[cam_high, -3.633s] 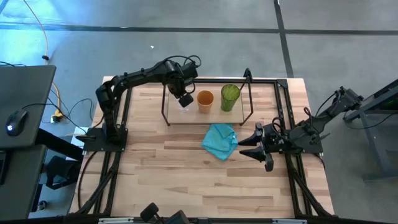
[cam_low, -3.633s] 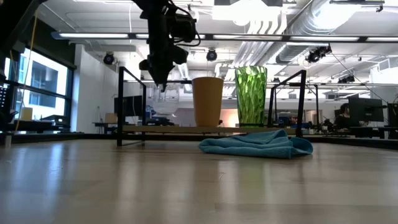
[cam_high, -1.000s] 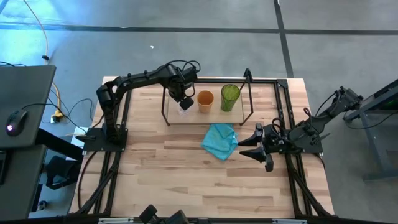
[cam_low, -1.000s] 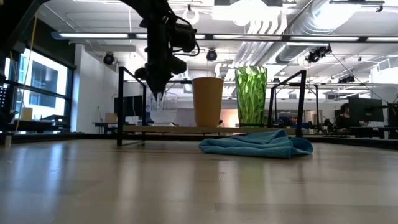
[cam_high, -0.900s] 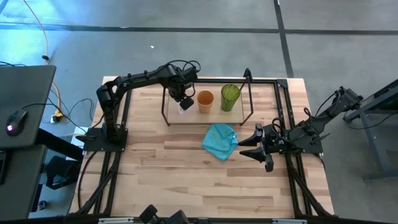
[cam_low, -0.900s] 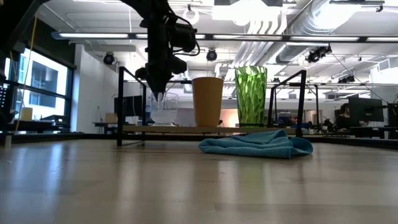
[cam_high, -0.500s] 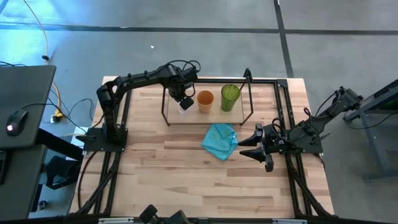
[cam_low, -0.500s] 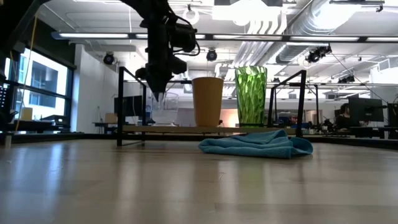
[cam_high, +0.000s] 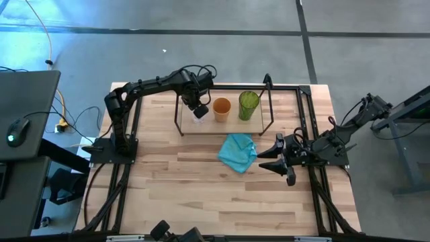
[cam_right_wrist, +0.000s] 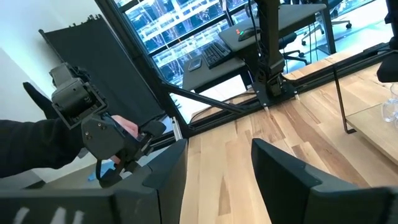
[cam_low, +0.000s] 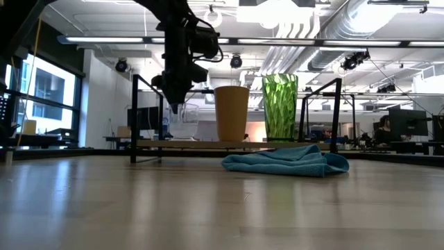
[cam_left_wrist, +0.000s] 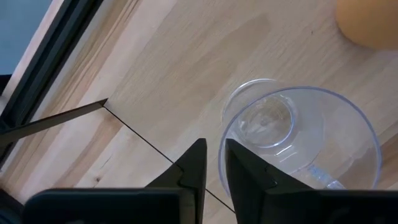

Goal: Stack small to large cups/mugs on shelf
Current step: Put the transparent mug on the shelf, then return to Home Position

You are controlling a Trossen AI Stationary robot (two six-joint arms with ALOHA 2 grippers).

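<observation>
- The small clear glass cup (cam_left_wrist: 298, 140) stands upright on the light wood base of the low shelf of thin dark rods (cam_high: 180, 124), at the shelf's left end.
- The left gripper (cam_left_wrist: 213, 163) hangs right over the cup, pointing down. In the left wrist view one finger is outside the cup's rim and the other is just inside it, so the jaws sit astride the glass wall.
- The jaws are only a little way apart. They look as if they are just letting go of the rim, but I cannot tell for sure whether they pinch the glass or have left it.
- The cup's long axis runs straight up and down, the same way the gripper points. So the way out for the left arm is straight up, off the rim.
- The medium orange cup (cam_high: 222, 107) is just beside the clear one, and the tall see-through green tumbler (cam_high: 248, 104) comes next in the row. From the left they go small, middle, big, so the job looks nearly done.
- A crumpled turquoise cloth (cam_high: 238, 151) lies on the table in front of the shelf.
- The right gripper (cam_high: 272, 160) waits high up near the right side of the table, well apart from the shelf. Its jaws are part open and hold nothing. The left arm is by far the nearer one.
</observation>
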